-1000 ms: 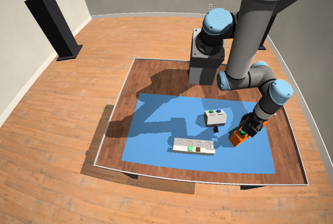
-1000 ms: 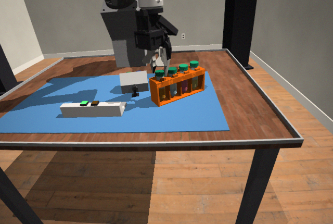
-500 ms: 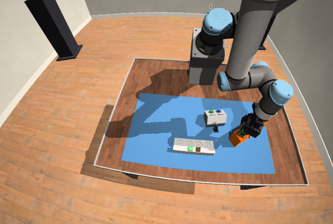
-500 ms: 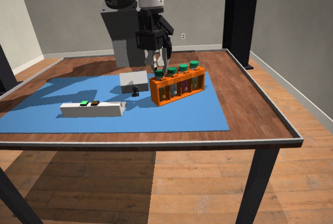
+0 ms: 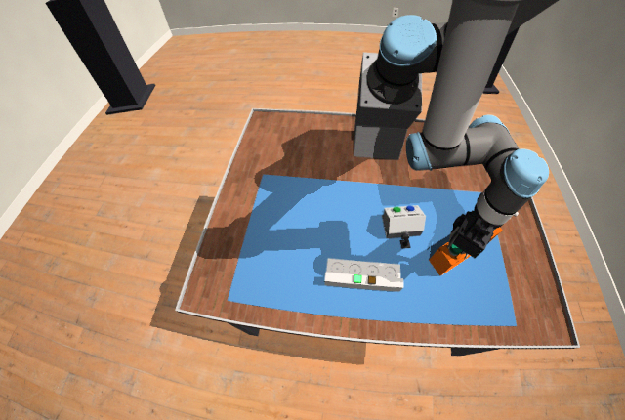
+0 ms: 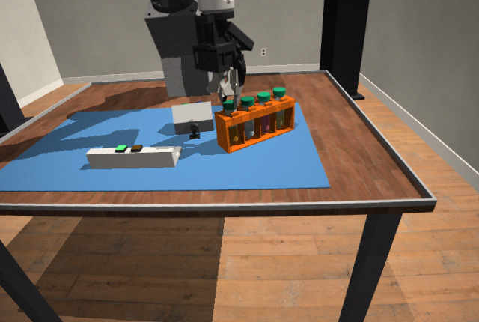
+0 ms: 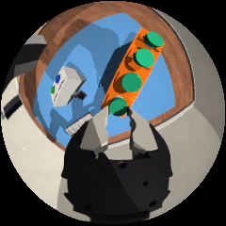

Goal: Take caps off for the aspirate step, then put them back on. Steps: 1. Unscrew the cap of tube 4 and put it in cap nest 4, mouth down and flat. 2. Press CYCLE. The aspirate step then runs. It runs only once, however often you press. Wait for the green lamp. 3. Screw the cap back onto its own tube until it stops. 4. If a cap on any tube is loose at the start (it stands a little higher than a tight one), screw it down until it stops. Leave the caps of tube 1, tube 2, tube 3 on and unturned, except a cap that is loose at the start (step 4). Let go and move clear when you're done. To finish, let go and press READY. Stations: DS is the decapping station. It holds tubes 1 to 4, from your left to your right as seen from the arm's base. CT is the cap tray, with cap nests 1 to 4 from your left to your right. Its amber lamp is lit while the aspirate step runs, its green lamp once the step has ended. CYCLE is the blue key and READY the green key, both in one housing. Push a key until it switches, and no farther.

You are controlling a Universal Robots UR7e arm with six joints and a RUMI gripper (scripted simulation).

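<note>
The orange decapping station (image 6: 255, 123) holds four tubes with green caps. My gripper (image 6: 230, 96) stands upright over the end tube nearest the key housing, tube 4, and is shut on its cap (image 6: 228, 105). The wrist view shows the fingers on both sides of that cap (image 7: 118, 106). The cap sits on its tube. The other three caps (image 6: 263, 96) are on their tubes. The white cap tray (image 5: 363, 273) has its nests empty. Its green lamp (image 5: 357, 278) is lit and the amber lamp (image 5: 372, 279) is dark.
The white key housing (image 5: 403, 220) with the green key (image 5: 396, 209) and the blue key (image 5: 410, 208) stands left of the rack. A small black object (image 6: 194, 131) stands in front of the housing. The table has a raised rim.
</note>
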